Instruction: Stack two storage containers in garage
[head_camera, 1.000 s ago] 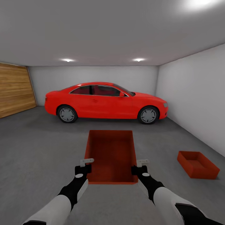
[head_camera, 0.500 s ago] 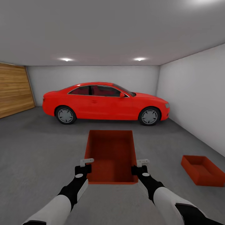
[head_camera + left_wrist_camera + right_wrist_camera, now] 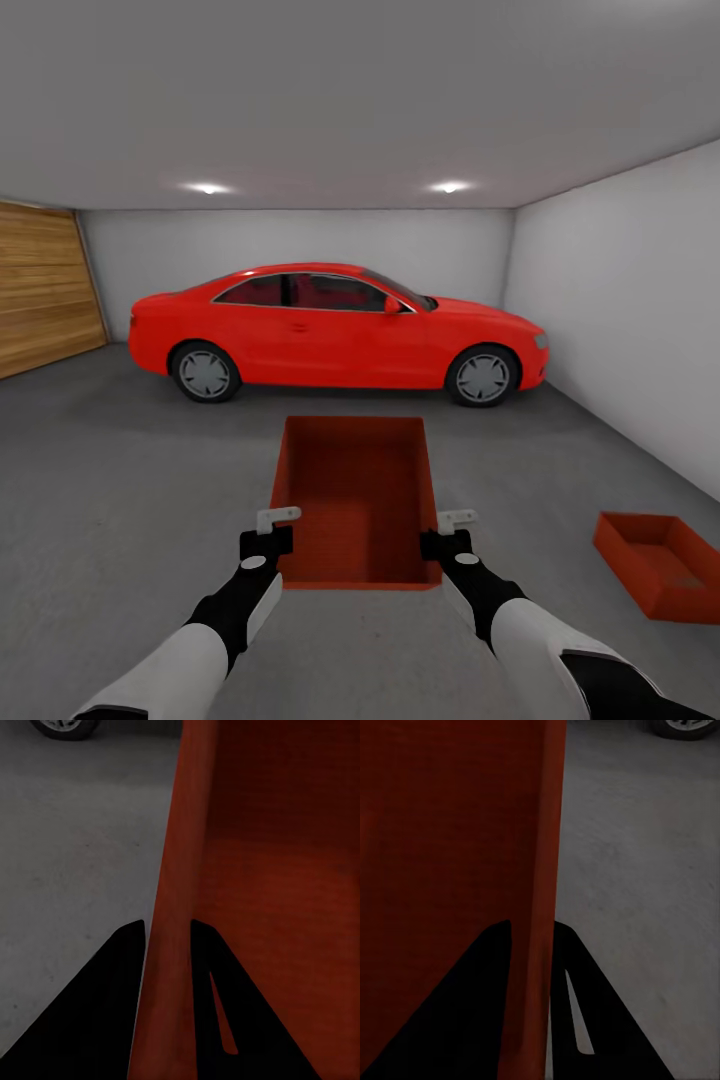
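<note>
1. The held box hangs level in front of the robot, above the grey floor, carried between both arms with its open top up.
2. The second box already sits on the floor, off to the robot's right near the white wall and well apart from the carried one.
3. To my eye the step in hand is bringing the held box over to that one for stacking. I'd turn the base to the right until the floor box lies dead ahead, keep both arms at one height so the load stays flat, and square the long sides of the two boxes before lowering.
4. With flared walls, the upper box will likely want to nest rather than perch; lower slowly and let go only once it is settled.
5. The left pincer is clenched on the box's left wall; in the left wrist view its fingers straddle that wall, one on each face.
6. The right pincer grips the right wall the same way, its fingers pressed either side of the rim.
7. Beyond, the red car stands crosswise, clear of the path.
</note>
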Controlling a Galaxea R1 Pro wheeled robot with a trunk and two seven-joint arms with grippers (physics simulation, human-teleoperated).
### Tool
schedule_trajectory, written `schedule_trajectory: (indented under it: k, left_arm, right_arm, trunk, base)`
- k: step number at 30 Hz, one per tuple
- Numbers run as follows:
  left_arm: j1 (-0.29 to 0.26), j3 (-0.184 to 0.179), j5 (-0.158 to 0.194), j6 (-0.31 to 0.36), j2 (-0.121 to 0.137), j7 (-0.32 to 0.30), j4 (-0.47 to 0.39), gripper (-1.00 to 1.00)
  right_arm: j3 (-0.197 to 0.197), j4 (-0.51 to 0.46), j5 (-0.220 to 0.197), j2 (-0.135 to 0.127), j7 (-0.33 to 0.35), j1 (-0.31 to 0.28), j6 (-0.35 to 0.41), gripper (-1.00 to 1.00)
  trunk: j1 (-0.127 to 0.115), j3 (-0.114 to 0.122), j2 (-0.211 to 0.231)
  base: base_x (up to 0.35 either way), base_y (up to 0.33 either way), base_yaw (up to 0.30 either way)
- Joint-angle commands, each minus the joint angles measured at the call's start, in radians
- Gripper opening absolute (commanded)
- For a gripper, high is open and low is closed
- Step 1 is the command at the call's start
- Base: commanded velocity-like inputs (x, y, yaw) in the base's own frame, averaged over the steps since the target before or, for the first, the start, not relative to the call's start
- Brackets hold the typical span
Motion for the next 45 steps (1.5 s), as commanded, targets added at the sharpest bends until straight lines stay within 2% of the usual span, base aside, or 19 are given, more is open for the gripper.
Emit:
schedule_trajectory:
  k: [1, 32, 39, 45]
  left_arm:
    - [-0.001, -0.002, 0.004, -0.002, 0.040, 0.013, 0.002, -1.00]
    - [-0.001, -0.002, 0.004, -0.002, 0.040, 0.013, 0.002, -1.00]
    - [-0.001, -0.002, 0.004, -0.001, 0.040, 0.013, 0.002, -1.00]
    - [-0.001, -0.003, 0.005, -0.001, 0.040, 0.013, 0.002, -1.00]
  right_arm:
    - [-0.047, -0.006, 0.015, -0.004, -0.003, -0.002, -0.004, -1.00]
    - [-0.047, -0.006, 0.015, -0.005, -0.005, -0.002, -0.006, -1.00]
    - [-0.046, -0.006, 0.015, -0.002, -0.049, -0.002, -0.007, -1.00]
    - [-0.046, -0.006, 0.015, -0.002, -0.050, -0.002, -0.007, -1.00]
  trunk:
    - [0.001, -0.002, -0.002]
    - [0.001, -0.002, -0.002]
    - [0.001, -0.002, -0.002]
    - [0.001, -0.002, -0.002]
  base:
    - [0.322, 0.000, 0.000]
    - [0.322, 0.000, 0.000]
    - [0.322, 0.000, -0.182]
    - [0.322, 0.000, -0.244]
